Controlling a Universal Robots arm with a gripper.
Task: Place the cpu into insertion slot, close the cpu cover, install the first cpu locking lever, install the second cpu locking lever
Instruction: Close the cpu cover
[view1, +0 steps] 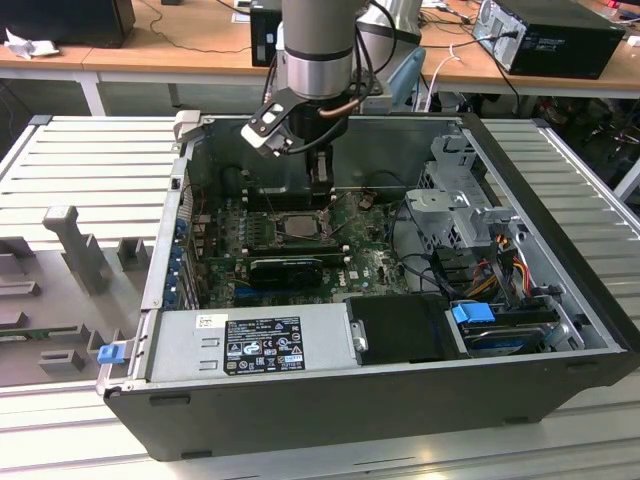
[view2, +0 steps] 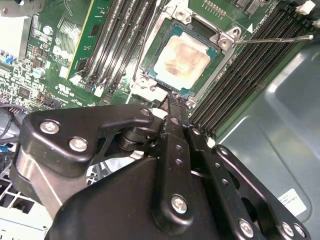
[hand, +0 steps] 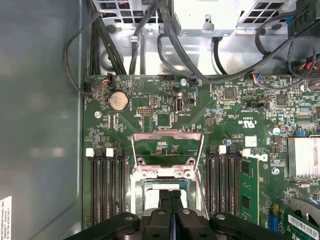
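2 black fingers (hand: 164, 201) of the gripper (hand: 170, 194) are pressed tight together, with nothing between them. In both wrist views their tips hang just over an edge of the insertion slot (view2: 227, 41). It is hard to tell if they touch it.

Close by the tips lies the cpu (view2: 181, 59). It sits flat inside the slot, pale top up, with a brownish smear on it. So the 1st step looks done.

Next comes the cpu cover (hand: 167, 135). In the first wrist view it is swung up and open, and the green motherboard (hand: 165, 107) shows through its big window. It does not lie on the chip. So the step in hand looks like closing the cover.

That job calls for a soft push on the cover's free edge, so the plate tips down flat around the chip. The push should not bump the chip out of place.

1 thin metal rod (view2: 272, 39) sticks out from a corner of the slot. It is likely a locking lever, and it is not hooked down.

Farther off are long black memory slots (hand: 107, 185) and a round coin battery (hand: 118, 100). In the exterior view, the open computer case (view1: 400, 410) holds it all, with the arm reaching in from above.
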